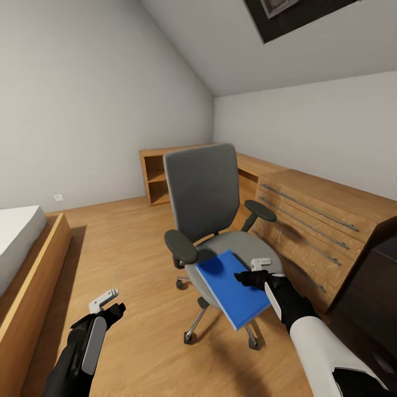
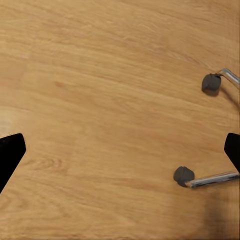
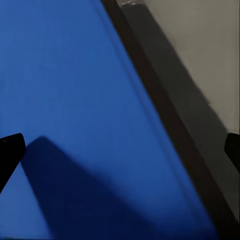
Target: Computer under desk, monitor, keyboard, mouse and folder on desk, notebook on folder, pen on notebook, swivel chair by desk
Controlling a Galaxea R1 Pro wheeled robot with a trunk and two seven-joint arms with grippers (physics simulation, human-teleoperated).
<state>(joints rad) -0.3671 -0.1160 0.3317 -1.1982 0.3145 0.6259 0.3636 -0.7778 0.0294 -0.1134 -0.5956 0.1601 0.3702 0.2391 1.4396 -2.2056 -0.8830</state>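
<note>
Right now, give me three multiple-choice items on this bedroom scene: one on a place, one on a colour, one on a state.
1. Where does the flat bright blue folder lie?
A. on the wooden floor
B. on the seat of the grey padded swivel chair
C. on the bed

2. What colour are the chair's armrests?
A. black
B. white
C. blue

3. How does the left tool stand?
A. shut on the folder
B. gripping a chair wheel
C. open, holding nothing

Answers:
1. B: the head view shows the folder on the seat, one corner overhanging the front edge.
2. A: both armrest pads are black in the head view.
3. C: the left wrist view shows its fingers wide apart over the light wooden floor, nothing between them.
</note>
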